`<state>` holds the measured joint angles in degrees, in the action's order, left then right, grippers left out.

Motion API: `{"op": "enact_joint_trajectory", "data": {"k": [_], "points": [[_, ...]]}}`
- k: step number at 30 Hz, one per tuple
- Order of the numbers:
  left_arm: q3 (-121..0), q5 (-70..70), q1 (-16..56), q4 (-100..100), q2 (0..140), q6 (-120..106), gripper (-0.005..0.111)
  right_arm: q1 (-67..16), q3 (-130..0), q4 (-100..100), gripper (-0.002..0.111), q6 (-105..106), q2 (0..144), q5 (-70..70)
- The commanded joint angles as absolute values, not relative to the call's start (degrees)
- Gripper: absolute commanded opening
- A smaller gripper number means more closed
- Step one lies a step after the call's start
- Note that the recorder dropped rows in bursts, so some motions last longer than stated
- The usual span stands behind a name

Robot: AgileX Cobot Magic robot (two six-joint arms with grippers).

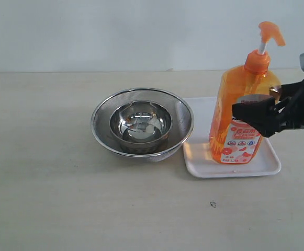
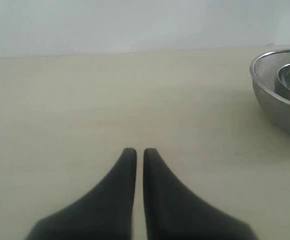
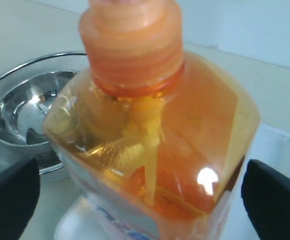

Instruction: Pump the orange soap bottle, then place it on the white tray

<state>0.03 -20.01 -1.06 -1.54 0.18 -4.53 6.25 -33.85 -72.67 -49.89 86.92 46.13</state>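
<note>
The orange soap bottle [image 1: 240, 81] stands upright on the white tray [image 1: 267, 163], its pump head raised at the top. My right gripper [image 1: 254, 103] reaches in from the right at mid-height of the bottle, one black finger in front of it and one behind. In the right wrist view the bottle [image 3: 154, 135] fills the space between the two fingers [image 3: 12, 195]; a small gap shows beside one finger, so the jaws look open around it. My left gripper [image 2: 136, 152] hovers over bare table, shut and holding nothing; it is out of the exterior view.
Two nested steel bowls [image 1: 97, 120] sit just left of the tray, their rim almost touching it. The bowls' rim [image 2: 279, 100] also shows at the edge of the left wrist view. The tray's bare corner [image 3: 279, 145] lies beyond the bottle.
</note>
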Motion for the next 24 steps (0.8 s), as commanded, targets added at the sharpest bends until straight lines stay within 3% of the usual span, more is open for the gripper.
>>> {"op": "enact_joint_trajectory", "data": {"k": [1, 13, 16, 17, 19, 21, 24], "points": [[0.0, -19.6, -1.2, -1.6, 0.0, -4.6, 0.005, 6.2, -33.7, -69.1, 0.104, -41.0, 89.0, 47.6], [0.0, -19.6, -1.2, -1.6, 0.0, -4.6, 0.005, 6.2, -34.9, -65.9, 0.101, -32.9, 95.9, 54.7], [0.0, -19.6, -1.2, -1.6, 0.0, -4.6, 0.005, 6.2, -34.9, -66.9, 0.060, -35.9, 96.0, 55.1], [0.0, -19.6, -1.2, -1.6, 0.0, -4.6, 0.005, 6.2, -34.9, -68.1, 0.038, -38.0, 96.0, 55.6], [0.0, -19.6, -1.2, -1.6, 0.0, -4.6, 0.005, 6.2, -34.9, -68.8, 0.012, -40.0, 96.0, 56.4], [0.0, -19.6, -1.2, -1.6, 0.0, -4.6, 0.005, 6.2, -34.9, -68.8, 0.006, -40.4, 96.0, 56.6], [0.0, -19.6, -1.2, -1.6, 0.0, -4.6, 0.005, 6.2, -34.9, -67.0, 0.006, -40.3, 95.9, 56.3]]}}
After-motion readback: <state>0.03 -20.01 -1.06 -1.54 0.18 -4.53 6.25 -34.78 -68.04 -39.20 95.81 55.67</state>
